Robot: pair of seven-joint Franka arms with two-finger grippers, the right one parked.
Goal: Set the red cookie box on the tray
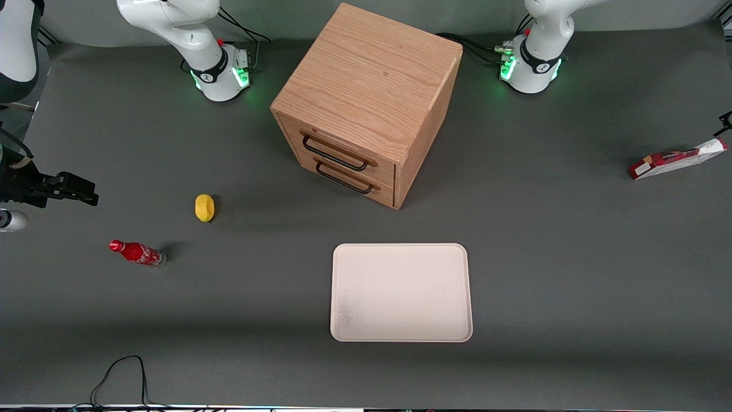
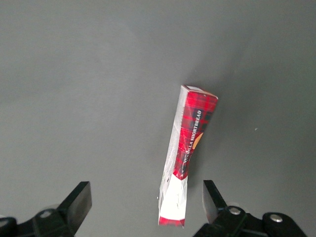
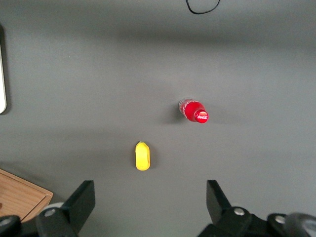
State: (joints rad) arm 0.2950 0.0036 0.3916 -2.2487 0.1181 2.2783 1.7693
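Standing on its thin edge on the tabletop (image 1: 572, 257), the red cookie box (image 2: 186, 150) lies below the gripper's (image 2: 147, 202) wide-apart fingers, untouched, well apart from the tray (image 1: 400, 335).

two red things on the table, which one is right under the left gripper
The red cookie box, the flat carton at the working arm's end of the table. The open gripper hovers over it. The small red soda bottle stands toward the parked arm's end.

Front view: high, looking down over the whole bench (image 1: 572, 257).
Left wrist view: close, straight down; shares the red cookie box (image 2: 190, 143).
Gripper (image 2: 147, 202): jaws apart, above the box.
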